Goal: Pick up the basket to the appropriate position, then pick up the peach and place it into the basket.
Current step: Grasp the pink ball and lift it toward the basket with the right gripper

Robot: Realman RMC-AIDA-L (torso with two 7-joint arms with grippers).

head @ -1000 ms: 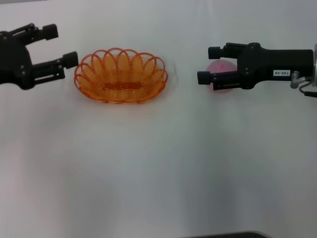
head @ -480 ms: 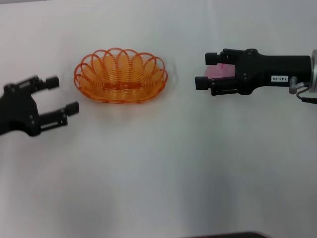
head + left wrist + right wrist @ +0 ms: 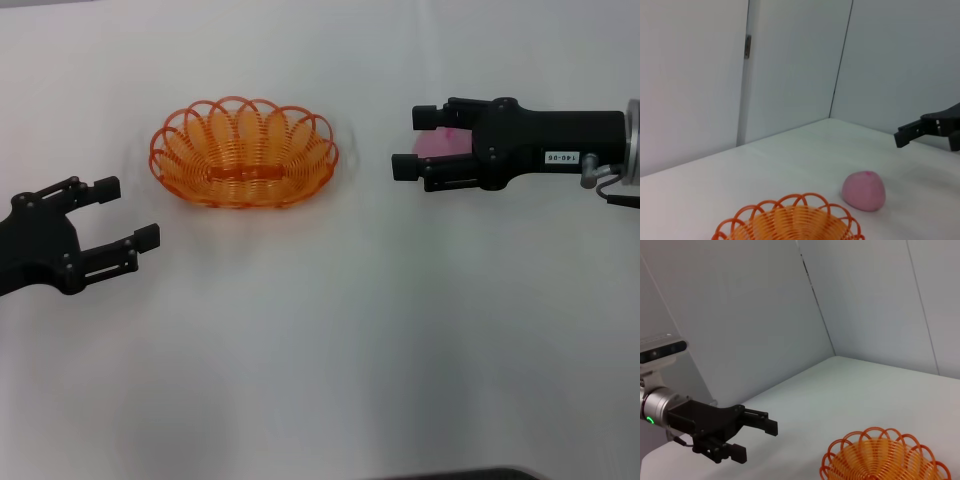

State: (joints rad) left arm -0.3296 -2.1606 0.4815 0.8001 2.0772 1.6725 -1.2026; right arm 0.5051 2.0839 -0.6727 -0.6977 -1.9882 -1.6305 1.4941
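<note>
Head view shows the basket (image 3: 244, 152) sitting toward the far-left part of the surface (image 3: 320, 340), with nothing in it. Left pincer (image 3: 125, 215) hovers near the left edge, nearer than the basket and apart from it, fingers spread. Right pincer (image 3: 415, 142) hangs over the far-right area, fingers apart, right above the peach (image 3: 438, 141), which peeks out pink between them. Left wrist view confirms the peach (image 3: 864, 190) rests on the surface just beside the basket (image 3: 790, 222), not gripped. My read: the basket pick is on. Do it well by bringing the left pincer to the basket, centring the fingers either side of the rim, and closing gently so it doesn't tip.
</note>
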